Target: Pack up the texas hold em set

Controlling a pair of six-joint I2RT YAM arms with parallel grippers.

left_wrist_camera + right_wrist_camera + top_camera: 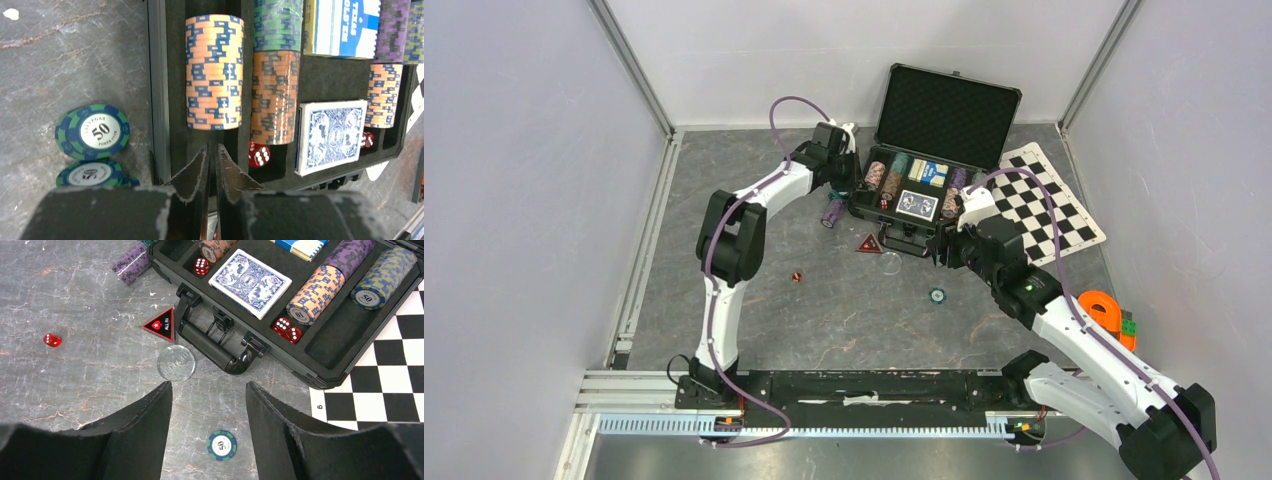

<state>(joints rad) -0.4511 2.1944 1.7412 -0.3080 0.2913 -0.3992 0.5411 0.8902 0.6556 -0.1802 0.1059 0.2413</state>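
Note:
The black case [876, 212] lies open, its foam lid up, with striped chip rows [215, 70], a blue card deck [330, 135] and red dice [287, 330] in its slots. My left gripper [212, 150] is shut with nothing in it, over the case's left slot just below an orange chip row. My right gripper [207, 387] hangs open above the table in front of the case handle [215, 342]. Beneath it lies a green-blue chip [222, 445]. A red triangular marker [160, 325], a clear disc [176, 364] and a red die [52, 340] lie loose on the table.
A row of purple chips [833, 212] lies on its side outside the case's left wall, with green-blue 50 chips [92, 131] at its end. The checkered mat [1049, 200] lies right of the case. An orange ring [1104, 310] sits by the right arm.

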